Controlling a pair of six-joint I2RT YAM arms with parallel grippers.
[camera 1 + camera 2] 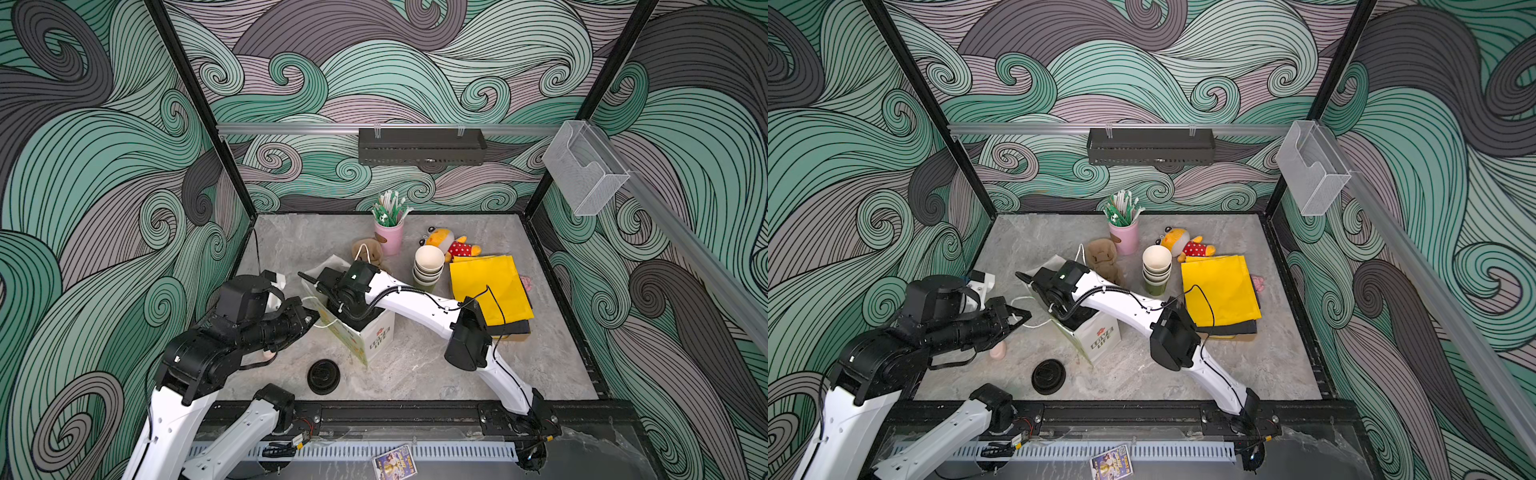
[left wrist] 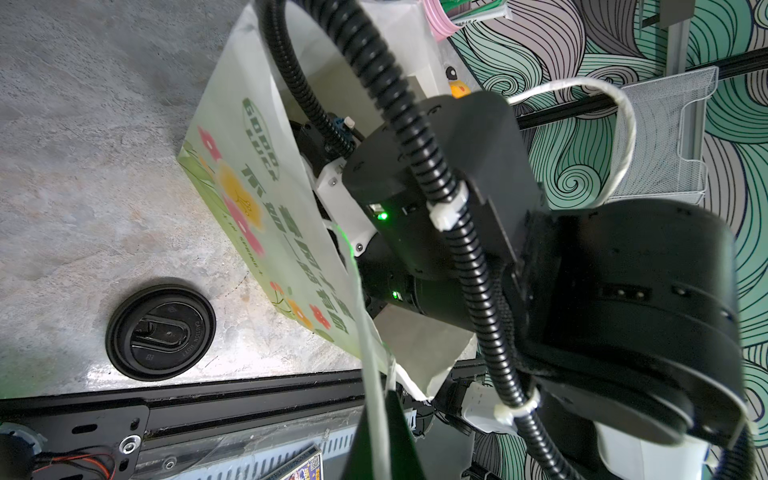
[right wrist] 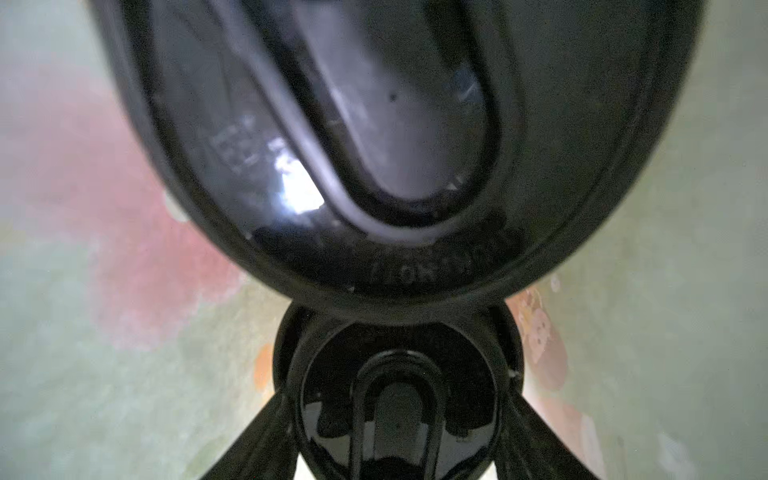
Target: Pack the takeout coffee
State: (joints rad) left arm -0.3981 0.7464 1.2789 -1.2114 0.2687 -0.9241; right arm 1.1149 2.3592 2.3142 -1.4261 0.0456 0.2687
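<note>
Two lidded cups are sitting inside the paper bag (image 1: 376, 336) at the middle of the table (image 1: 415, 370). Only their glossy round black lids are showing: the held cup (image 3: 399, 395) and, just beside it, the other cup (image 3: 374, 145), blurred and filling the right wrist view. We are reaching the right fingers (image 3: 257, 440) down into the bag, spread around the held cup and pressing on both its sides. Our left fingers (image 1: 309, 320) are pinching the bag's white string handle (image 2: 370, 353) fully closed, at the bag's 9 o'clock.

Our right arm is covering the bag's mouth in both top views. A loose lid (image 1: 323, 376), a ribbed plastic disc, is lying at the bag's 7 o'clock on the grey marbled surface. A stack of cream cups (image 1: 428, 266) is standing at 2 o'clock, flat yellow sheets (image 1: 490, 286) are lying at 3 o'clock, and a pink straw holder (image 1: 389, 239) is standing at 12 o'clock, with a brown plush (image 1: 365, 249) just beside it.
</note>
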